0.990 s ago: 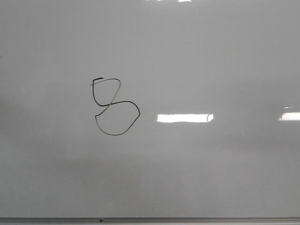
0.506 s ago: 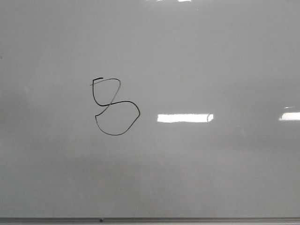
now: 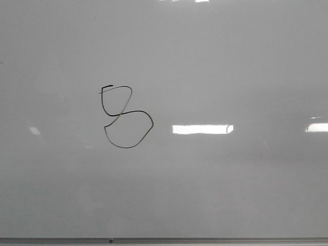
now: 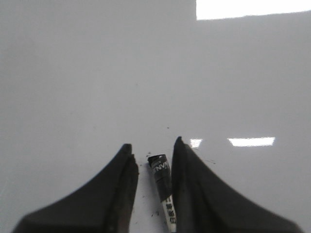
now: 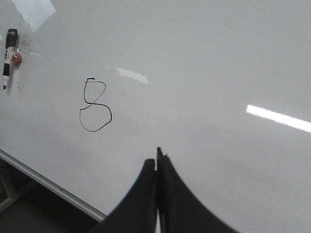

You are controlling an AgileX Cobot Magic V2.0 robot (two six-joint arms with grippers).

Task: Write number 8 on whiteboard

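Front view shows the number 8 [image 3: 124,117] finished in thin black line, left of centre on the whiteboard [image 3: 230,61], with no arm over it, so the writing looks done. The left gripper [image 4: 151,154] holds its fingers [image 4: 127,167] spread around a marker [image 4: 163,187] lying between them, about to be grasped, while the right gripper [image 5: 156,162] hangs clear with fingers pressed together, empty

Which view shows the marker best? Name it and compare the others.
The right wrist view: the marker shows whole there, lying on the whiteboard, well apart from the number 8. The left wrist view shows only the marker's black end and part of its white barrel between the open left gripper fingers. The front view misses it entirely.
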